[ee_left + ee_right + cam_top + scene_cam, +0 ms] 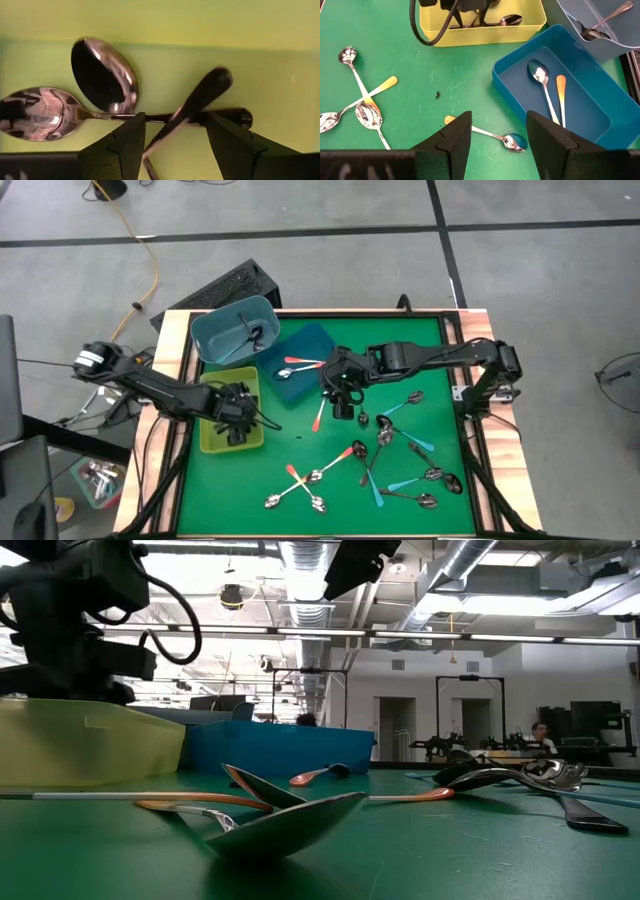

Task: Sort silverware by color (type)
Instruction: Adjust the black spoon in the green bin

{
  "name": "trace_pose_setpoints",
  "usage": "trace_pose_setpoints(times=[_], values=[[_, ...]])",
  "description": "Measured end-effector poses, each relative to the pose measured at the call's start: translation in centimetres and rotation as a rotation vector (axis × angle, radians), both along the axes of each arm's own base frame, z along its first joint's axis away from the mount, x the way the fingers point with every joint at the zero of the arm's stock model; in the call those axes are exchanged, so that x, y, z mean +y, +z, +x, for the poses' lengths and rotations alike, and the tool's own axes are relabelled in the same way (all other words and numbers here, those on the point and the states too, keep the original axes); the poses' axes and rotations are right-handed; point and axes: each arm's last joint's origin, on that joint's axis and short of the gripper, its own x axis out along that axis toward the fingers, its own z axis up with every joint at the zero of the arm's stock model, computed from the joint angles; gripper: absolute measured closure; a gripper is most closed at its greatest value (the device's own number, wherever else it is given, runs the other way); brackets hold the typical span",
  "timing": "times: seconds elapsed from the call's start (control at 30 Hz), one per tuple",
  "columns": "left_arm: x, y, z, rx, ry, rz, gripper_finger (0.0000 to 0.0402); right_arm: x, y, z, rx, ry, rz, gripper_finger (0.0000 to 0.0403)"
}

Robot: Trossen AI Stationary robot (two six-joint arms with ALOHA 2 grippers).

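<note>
My left gripper (175,120) (237,428) is open and points down into the yellow-green bin (212,435). On the bin's floor lie plain metal spoons: two shiny bowls (105,75) (35,112) and a long handle (235,116). A dark handle (200,95) runs slantwise between the fingers; its bowl is hidden under the gripper. My right gripper (498,120) (341,405) hangs open above the green mat, over an orange-handled spoon (490,136). Other silverware lies on the mat: orange-handled spoons (300,480) and teal- and dark-handled spoons (405,450).
The blue bin (580,120) holds two spoons, both with orange handles (561,97). The grey-blue bin (235,330) at the far left holds a metal spoon (600,25). A black box (225,288) stands beyond the table. A bare stretch of mat (290,445) lies between the bins and the spoons.
</note>
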Motion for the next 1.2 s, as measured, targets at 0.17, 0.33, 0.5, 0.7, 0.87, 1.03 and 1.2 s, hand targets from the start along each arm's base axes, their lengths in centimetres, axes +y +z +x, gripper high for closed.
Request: trace_pose_setpoints(times=[0.17, 0.33, 0.5, 0.7, 0.87, 1.03, 1.2], values=[[-0.1, -0.7, 0.5, 0.034, -0.044, 0.018, 0.0207, 0.0, 0.0, 0.0, 0.000, 0.000, 0.000, 0.0205], [0.0, -0.8, 0.7, 0.033, -0.046, -0.009, 0.0239, 0.0, 0.0, 0.0, 0.000, 0.000, 0.000, 0.0205], [0.0, -0.7, 0.5, 0.032, -0.036, -0.018, 0.0327, 0.0, 0.0, 0.0, 0.000, 0.000, 0.000, 0.0205], [0.1, -0.7, 0.4, 0.031, -0.011, -0.017, 0.0392, 0.0, 0.0, 0.0, 0.000, -0.001, 0.001, 0.0205], [0.1, 0.2, 0.3, -0.001, 0.040, -0.031, 0.0401, 0.0, 0.0, 0.0, 0.000, 0.000, 0.000, 0.0205], [0.1, 1.8, 0.3, -0.056, 0.068, -0.056, 0.0400, 0.0, 0.0, 0.0, 0.000, 0.000, 0.000, 0.0205], [0.2, 2.9, 0.1, -0.126, 0.103, -0.081, 0.0400, 0.0, 0.0, 0.0, 0.000, 0.001, -0.001, 0.0205]])
